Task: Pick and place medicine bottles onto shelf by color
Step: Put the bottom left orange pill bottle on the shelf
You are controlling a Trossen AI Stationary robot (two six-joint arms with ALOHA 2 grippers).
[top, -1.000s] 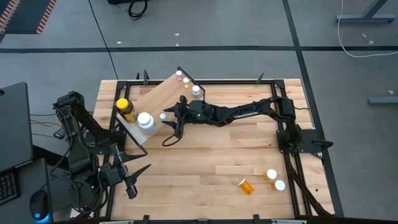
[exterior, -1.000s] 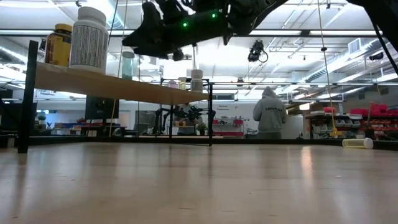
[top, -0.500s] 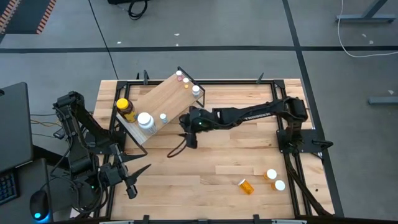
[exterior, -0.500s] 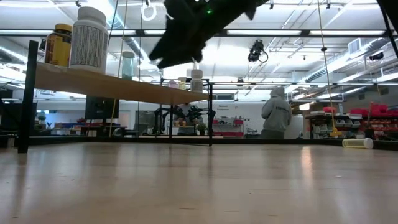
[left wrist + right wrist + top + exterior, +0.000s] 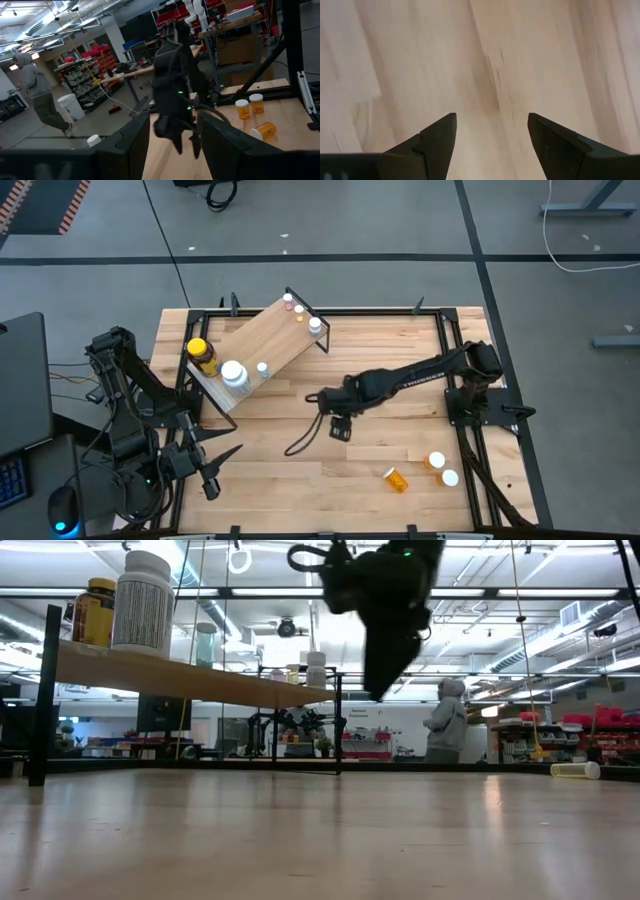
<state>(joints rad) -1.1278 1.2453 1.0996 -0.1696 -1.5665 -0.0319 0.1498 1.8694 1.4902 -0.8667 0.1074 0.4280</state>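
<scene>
Three orange vials lie near the table's (image 5: 300,465) front right corner in the high view: one (image 5: 397,479) on its side, two (image 5: 437,461) (image 5: 450,477) just beside each other. The shelf (image 5: 262,340) stands slantwise at the far left, with the amber jar (image 5: 202,357), a white bottle (image 5: 235,374) and a tiny vial (image 5: 262,367) at its near end and three small vials (image 5: 315,324) at its far end. The right gripper (image 5: 338,426) hangs over the middle of the table, holding nothing. The left gripper (image 5: 214,470) waits at the front left corner, fingers apart, empty.

Low view: the right gripper (image 5: 385,670) hangs above the tabletop beside the shelf (image 5: 180,680); a vial (image 5: 575,769) lies far right; a person (image 5: 445,722) stands in the room.

Left wrist view: own fingers (image 5: 127,145) spread, the right arm (image 5: 175,100) beyond, three vials (image 5: 242,108) behind it.

Right wrist view: fingers (image 5: 437,142) apart over bare wood.
</scene>
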